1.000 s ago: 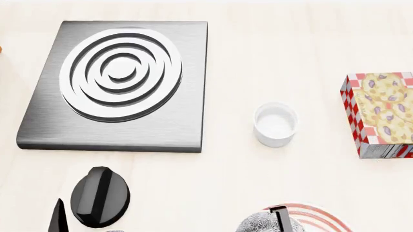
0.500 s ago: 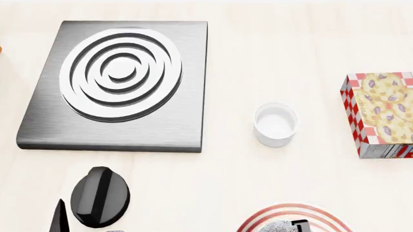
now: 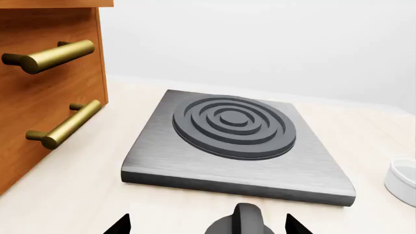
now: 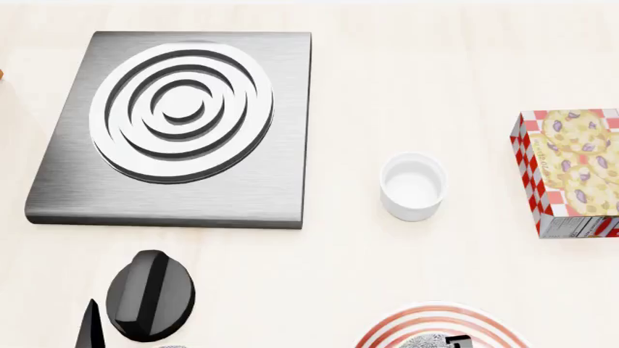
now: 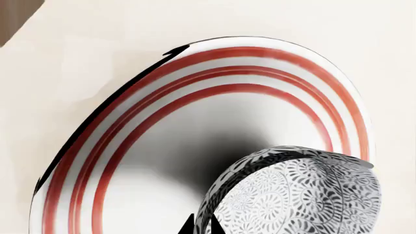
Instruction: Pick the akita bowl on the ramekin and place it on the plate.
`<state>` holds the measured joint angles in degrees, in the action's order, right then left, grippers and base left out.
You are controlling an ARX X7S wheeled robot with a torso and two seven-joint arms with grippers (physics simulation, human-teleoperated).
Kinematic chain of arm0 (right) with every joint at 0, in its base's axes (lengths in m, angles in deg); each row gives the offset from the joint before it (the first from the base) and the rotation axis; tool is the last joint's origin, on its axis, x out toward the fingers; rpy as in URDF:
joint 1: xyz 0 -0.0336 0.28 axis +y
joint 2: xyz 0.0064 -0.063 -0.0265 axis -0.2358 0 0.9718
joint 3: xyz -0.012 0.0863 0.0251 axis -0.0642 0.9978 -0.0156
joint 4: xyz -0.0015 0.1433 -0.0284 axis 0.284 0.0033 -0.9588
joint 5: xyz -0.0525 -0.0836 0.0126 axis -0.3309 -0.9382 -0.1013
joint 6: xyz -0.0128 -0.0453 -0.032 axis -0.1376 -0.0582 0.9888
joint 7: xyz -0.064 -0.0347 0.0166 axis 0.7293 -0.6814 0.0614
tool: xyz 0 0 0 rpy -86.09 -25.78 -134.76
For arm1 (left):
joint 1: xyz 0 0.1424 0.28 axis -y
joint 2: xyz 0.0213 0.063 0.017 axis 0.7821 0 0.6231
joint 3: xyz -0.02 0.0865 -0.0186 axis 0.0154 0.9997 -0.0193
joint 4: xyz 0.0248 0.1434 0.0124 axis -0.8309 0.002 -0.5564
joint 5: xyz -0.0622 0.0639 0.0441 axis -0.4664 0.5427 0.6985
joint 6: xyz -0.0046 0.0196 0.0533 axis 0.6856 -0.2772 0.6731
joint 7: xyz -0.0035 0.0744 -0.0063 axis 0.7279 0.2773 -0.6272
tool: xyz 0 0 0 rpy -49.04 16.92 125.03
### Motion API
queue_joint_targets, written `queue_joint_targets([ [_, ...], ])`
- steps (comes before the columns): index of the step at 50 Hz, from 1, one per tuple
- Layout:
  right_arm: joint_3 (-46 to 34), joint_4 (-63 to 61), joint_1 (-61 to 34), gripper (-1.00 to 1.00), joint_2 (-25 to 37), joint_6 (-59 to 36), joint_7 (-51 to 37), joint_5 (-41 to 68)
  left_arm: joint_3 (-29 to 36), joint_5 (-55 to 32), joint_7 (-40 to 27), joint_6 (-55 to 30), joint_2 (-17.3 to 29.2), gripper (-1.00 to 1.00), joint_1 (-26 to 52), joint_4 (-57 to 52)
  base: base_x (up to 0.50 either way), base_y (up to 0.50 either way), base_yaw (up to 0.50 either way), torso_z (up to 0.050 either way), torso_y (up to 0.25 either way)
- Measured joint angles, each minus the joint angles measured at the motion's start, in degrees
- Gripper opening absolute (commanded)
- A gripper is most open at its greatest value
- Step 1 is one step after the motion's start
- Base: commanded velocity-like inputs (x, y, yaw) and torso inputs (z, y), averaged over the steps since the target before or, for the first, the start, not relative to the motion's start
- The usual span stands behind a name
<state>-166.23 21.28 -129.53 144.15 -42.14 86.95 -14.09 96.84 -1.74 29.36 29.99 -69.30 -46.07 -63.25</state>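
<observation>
One akita bowl (image 5: 295,195) is what this moment turns on, and it sits right at the right end effector (image 5: 201,225), tilted, its speckled side facing the wrist camera, low over the plate (image 5: 215,73). A dark shadow pools on the plate just beside the bowl, so I judge it close to the plate but perhaps not yet settled. Only two dark tips show at the bowl's rim, so whether this end effector is clamping the bowl I cannot tell. In the head view the ramekin (image 4: 413,185) stands bare, well ahead of that end effector. To do this step well: level the bowl, bring it toward the plate's middle, lower until its base rests flat, then release gently and lift straight up. The left end effector (image 3: 206,225) idles spread wide, empty, around a black knob (image 3: 237,222), off to the side.
</observation>
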Motion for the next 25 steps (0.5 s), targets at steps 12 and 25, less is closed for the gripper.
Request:
queue_joint_targets([
  [12,0.4,0.5,0.6,1.00,-0.6,-0.3,-0.4,0.5,0.2,-0.1,-0.2,0.2,0.2,1.00,0.0,0.0,0.00,0.00,0.00,0.000,0.000],
  [25,1.2,1.1,1.6,1.00,-1.3,0.1,-1.8,1.3,0.5,-0.2,-0.3,0.3,0.4,1.00,0.0,0.0,0.00,0.00,0.00,0.000,0.000],
])
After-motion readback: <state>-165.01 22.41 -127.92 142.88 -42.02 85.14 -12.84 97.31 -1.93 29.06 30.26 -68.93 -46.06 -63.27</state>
